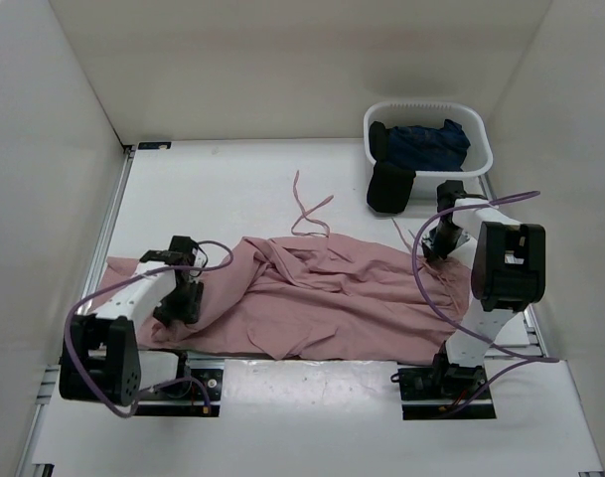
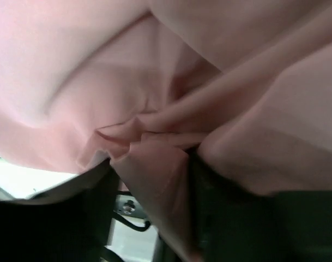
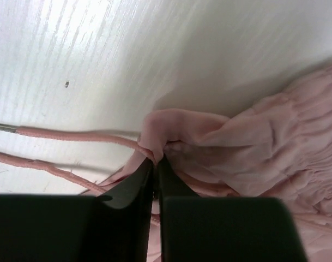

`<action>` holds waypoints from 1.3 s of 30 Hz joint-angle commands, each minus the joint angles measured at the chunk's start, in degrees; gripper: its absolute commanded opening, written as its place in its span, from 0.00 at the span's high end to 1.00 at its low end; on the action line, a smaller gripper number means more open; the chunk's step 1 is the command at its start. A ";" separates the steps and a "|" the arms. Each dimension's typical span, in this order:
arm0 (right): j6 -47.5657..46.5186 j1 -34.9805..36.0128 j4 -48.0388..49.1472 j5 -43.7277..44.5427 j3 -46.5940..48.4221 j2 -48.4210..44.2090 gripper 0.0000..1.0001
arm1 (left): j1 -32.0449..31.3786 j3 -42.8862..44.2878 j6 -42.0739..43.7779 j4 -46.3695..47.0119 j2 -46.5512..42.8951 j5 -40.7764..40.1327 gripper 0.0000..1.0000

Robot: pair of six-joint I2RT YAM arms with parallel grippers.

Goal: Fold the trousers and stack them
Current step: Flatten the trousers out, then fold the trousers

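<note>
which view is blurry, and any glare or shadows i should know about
Left wrist: the trousers fill the frame, too close and soft. Right wrist: sharper, glare streaks on the table, a shadow behind the pinched fold at the right gripper. Top external: even light, mostly sharp.

Open passage over bare table [image 1: 213, 189] behind trousers [image 1: 322, 298]; far right corner blocked by basket [image 1: 449, 171], side walls [image 1: 44, 149] close.

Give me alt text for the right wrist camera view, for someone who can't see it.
The right claw pinches a fold of the pink trousers beside their gathered waist, on a white table. Two pink drawstrings trail away to the left.
</note>
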 commanded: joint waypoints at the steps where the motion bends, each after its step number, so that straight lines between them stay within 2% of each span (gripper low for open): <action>1: 1.17 0.33 3.16 -2.54 -2.28 4.23 0.95 | -0.77 1.58 -0.38 -1.61 -5.49 4.72 0.33; 2: 1.17 0.33 3.16 -2.54 -2.28 3.62 1.00 | -0.77 2.63 -0.38 -3.02 -6.19 5.95 0.28; 4: -0.67 0.33 3.16 -2.54 -2.28 2.04 1.00 | -0.77 8.05 -0.38 -5.66 -8.30 9.63 0.14; 8: -2.78 0.33 3.86 -2.54 -2.28 -2.35 1.00 | -0.77 20.00 -0.38 -6.82 -7.62 12.64 0.00; 10: -3.66 0.33 4.39 -1.76 -2.28 -5.60 1.00 | -0.77 22.85 -0.38 -5.06 -4.20 13.25 0.00; 13: -6.11 0.86 3.86 0.26 -1.14 -10.00 1.00 | -0.77 25.66 -0.38 -2.17 9.73 12.74 0.00; 16: -7.53 0.86 2.72 0.80 -1.13 -13.78 1.00 | -0.77 28.65 -0.38 0.73 17.86 12.12 0.01; 18: -8.41 1.39 2.02 1.41 -1.13 -16.06 1.00 | -0.77 32.86 -0.38 3.55 24.10 13.52 0.01; 21: -10.08 1.91 0.79 2.90 -1.66 -18.61 1.00 | -1.91 40.86 -0.38 2.34 31.58 18.17 0.01; 23: -11.22 1.91 0.26 3.43 -1.66 -19.67 1.00 | -3.66 43.59 -0.38 -0.56 34.83 23.16 0.06; 26: -11.75 1.91 -0.97 4.92 -1.66 -21.34 1.00 | -6.38 42.99 -0.38 -3.82 33.63 27.22 0.12; 31: -11.75 1.91 -0.97 4.93 -1.66 -21.87 1.00 | -9.03 39.22 -0.38 -7.16 30.28 29.78 0.47; 34: -11.75 1.91 -0.97 4.93 -1.66 -21.87 1.00 | -10.87 37.63 -0.38 -9.36 28.09 30.66 0.52; 35: -11.75 1.91 -0.97 4.93 -1.66 -21.35 1.00 | -11.40 37.63 -0.38 -10.06 27.38 30.66 0.61; 37: -11.75 1.91 -0.97 4.93 -1.66 -21.34 1.00 | -12.46 35.70 -0.38 -10.06 26.14 27.68 0.71; 39: -11.75 1.91 -0.97 4.93 -1.66 -21.34 1.00 | -13.16 34.12 -0.38 -9.28 24.83 25.23 0.86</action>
